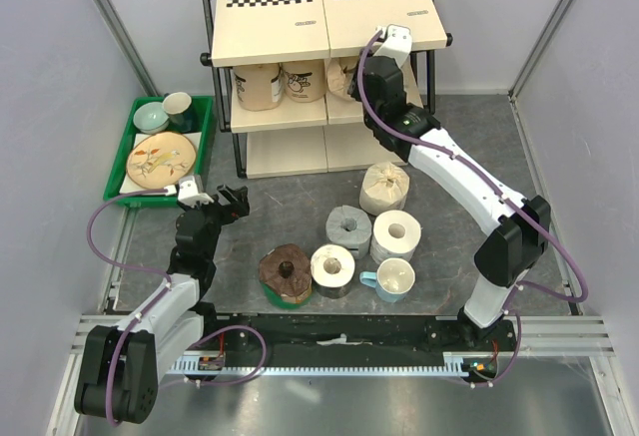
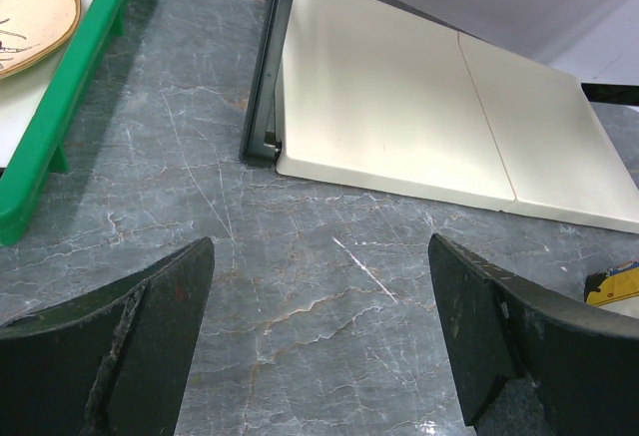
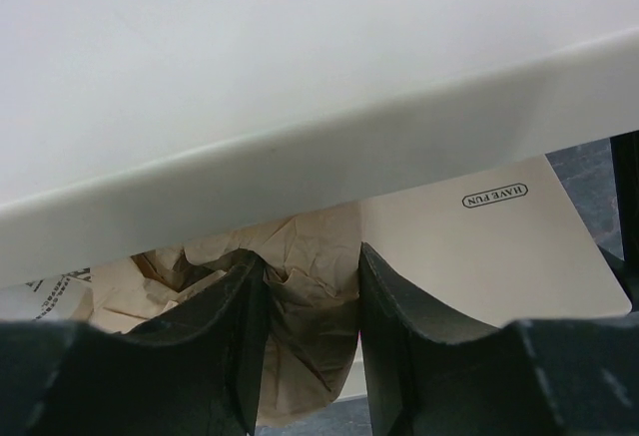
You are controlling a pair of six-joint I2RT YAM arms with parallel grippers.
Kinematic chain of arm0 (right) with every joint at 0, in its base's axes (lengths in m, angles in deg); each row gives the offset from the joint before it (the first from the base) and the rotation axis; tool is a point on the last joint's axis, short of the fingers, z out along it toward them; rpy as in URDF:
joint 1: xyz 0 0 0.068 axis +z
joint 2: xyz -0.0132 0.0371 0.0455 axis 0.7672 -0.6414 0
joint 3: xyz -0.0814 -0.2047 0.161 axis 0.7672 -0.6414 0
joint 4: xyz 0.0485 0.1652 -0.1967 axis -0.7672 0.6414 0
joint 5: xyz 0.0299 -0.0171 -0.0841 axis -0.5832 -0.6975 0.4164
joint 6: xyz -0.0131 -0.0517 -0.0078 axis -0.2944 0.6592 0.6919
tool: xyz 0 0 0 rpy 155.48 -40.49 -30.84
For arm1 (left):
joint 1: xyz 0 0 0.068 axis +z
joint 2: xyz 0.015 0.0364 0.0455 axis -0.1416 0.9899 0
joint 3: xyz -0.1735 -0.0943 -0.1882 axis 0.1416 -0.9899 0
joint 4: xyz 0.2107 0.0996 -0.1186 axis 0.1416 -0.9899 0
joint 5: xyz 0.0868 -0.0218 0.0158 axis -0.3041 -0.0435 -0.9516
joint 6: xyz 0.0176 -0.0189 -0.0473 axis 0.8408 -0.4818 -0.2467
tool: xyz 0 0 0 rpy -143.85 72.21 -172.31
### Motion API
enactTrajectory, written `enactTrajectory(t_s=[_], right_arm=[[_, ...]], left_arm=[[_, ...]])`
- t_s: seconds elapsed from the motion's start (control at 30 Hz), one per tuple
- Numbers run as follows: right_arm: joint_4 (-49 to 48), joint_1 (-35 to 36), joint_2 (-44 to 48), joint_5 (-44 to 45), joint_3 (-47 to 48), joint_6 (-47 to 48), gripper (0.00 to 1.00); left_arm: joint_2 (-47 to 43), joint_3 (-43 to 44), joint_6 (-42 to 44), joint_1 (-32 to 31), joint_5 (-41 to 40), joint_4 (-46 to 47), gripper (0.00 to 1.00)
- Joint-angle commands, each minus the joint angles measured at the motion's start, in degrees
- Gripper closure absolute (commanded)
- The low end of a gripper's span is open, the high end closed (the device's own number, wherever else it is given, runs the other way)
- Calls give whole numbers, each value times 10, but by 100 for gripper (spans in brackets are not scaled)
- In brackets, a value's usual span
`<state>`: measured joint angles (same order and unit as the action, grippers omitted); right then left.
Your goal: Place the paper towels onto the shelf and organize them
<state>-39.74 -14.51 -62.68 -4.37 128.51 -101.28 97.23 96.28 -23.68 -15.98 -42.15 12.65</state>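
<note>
Top view: the left pincer (image 1: 233, 200) is held wide open and empty above the grey marbled desk (image 1: 300, 197), with the black-framed, cream-boarded three-tier shelf (image 1: 275, 22) standing ahead of it.

Left wrist view: desk surface is seen between its fingers (image 2: 150, 346).

Right wrist view: the right pincer (image 3: 310, 256) is opening around the crumpled tan paper-wrapped towel roll (image 3: 305, 346), between its fingers beneath the shelf's top board.

L arm (image 1: 165, 301) & R arm (image 1: 454, 172): white links, black joints, purple cables (image 1: 91, 231) alongside; fingers (image 2: 150, 346) black, curved, scuffed.
</note>
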Motion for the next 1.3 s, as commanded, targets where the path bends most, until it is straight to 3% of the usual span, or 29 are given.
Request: enactTrajectory(t_s=[0.0, 0.23, 0.63, 0.8, 1.0, 1.27], right_arm=[[-45, -2, 4, 9, 2, 2, 54], [-45, -3, 7, 9, -7, 2, 36], [-51, -3, 22, 3, -16, 4, 30], [-86, -3, 77, -45, -88, 12, 27], [-180, -3, 207, -65, -268, 27, 25], [-299, -3, 229, -30, -387, 124, 13]], left_arm=[[1, 6, -14, 0, -9, 22, 5], [1, 6, -14, 0, -9, 21, 5], [0, 6, -14, 0, -9, 21, 5], [-1, 5, -14, 0, -9, 21, 5], [-2, 4, -14, 0, -9, 23, 5], [-2, 5, -14, 0, -7, 24, 5]])
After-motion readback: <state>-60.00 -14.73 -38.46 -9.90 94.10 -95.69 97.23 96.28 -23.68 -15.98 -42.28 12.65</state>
